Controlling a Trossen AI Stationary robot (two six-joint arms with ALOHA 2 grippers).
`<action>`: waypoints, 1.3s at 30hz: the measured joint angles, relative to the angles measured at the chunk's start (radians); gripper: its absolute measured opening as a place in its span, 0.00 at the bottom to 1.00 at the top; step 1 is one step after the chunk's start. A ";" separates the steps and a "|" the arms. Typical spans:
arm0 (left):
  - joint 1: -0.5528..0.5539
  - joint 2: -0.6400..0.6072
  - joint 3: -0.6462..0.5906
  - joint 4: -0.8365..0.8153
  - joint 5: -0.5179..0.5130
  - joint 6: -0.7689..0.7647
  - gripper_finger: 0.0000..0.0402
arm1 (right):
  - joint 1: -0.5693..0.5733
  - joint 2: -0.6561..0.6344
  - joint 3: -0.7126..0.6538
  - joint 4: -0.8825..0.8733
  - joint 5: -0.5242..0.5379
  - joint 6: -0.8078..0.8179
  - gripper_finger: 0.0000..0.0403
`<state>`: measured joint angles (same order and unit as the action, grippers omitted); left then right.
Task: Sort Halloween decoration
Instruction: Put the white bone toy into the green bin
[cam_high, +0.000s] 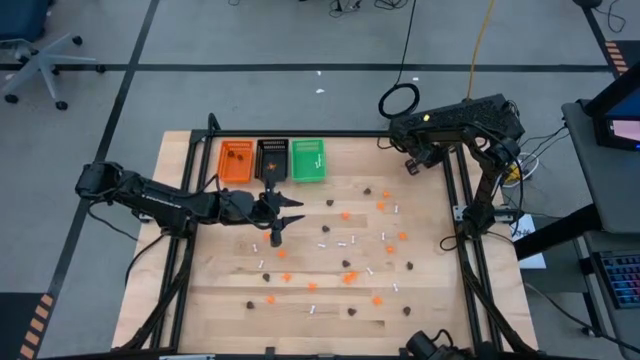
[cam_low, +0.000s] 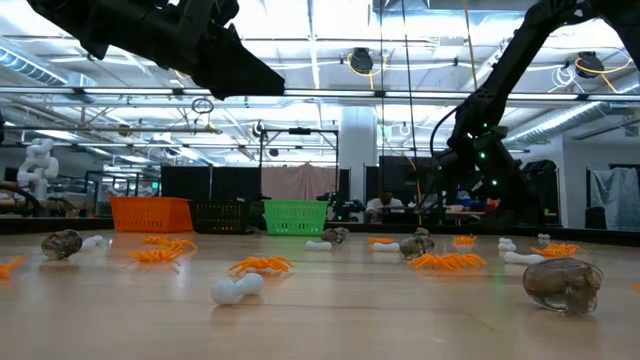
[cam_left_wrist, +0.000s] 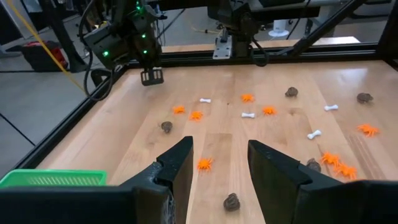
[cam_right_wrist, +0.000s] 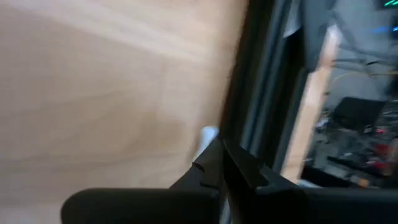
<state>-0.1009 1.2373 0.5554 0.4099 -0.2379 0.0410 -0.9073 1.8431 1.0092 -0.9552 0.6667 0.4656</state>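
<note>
Beside the black tray (cam_high: 272, 158), left hand (cam_high: 281, 213) hovers over the tabletop (cam_high: 200, 290), fingers (cam_left_wrist: 176, 171) partly open, nothing between them. Halloween decoration (cam_high: 345, 277) lies scattered beyond the tray; nearest orange piece (cam_left_wrist: 204, 164) sits straight ahead between the fingertips. Right hand (cam_high: 411, 160) moves at the far corner, fingers together.

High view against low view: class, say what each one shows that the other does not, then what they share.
Only the high view shows the floor around the table.

Only the low view shows the room behind, with a person seated there.

Both show the two arms, the orange tray, the green tray and the scattered decorations.
</note>
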 joint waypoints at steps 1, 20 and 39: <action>-0.001 0.000 0.000 0.000 0.000 0.000 0.38 | 0.000 0.000 -0.001 0.001 -0.025 0.009 0.00; -0.006 0.000 0.000 0.000 0.000 0.021 0.38 | 0.018 -0.169 -0.020 0.267 -0.028 0.060 0.00; -0.036 0.000 0.001 0.001 0.000 0.045 0.38 | 0.252 -0.185 -0.278 0.347 0.250 0.850 0.00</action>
<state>-0.1373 1.2373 0.5560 0.4113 -0.2382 0.0856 -0.6552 1.6579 0.7309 -0.6080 0.9165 1.3157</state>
